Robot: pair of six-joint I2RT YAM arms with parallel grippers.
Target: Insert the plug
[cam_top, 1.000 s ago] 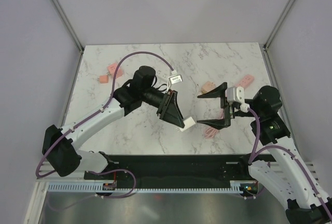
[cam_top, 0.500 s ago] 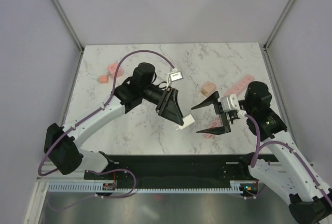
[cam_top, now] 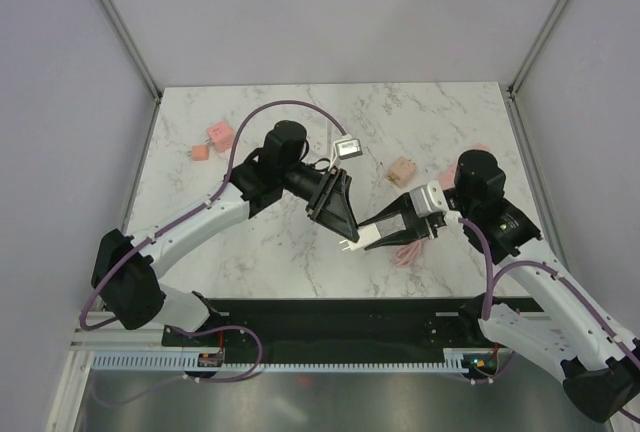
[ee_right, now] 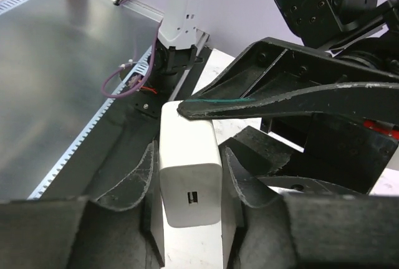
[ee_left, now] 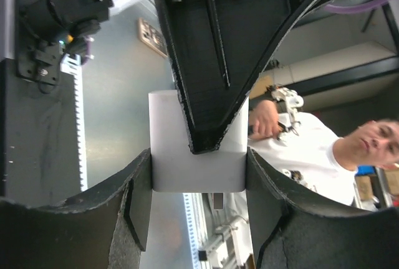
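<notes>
While hanging above the middle of the table (cam_top: 300,117), meeting tip to tip: left gripper (ee_left: 198,172) reaching in from the left, right gripper (ee_right: 189,169) from the right. Pinched in the left, a white charger (cam_top: 368,236), long axis running wrist to wrist. Pressed against its other two sides, the right fingers (ee_right: 148,172). Pointing down toward the left arm's side: prongs (cam_top: 345,245). Facing the right wrist: a small port (ee_right: 190,198). Lying on the table just under the right gripper, a pink cable (cam_top: 405,255).
</notes>
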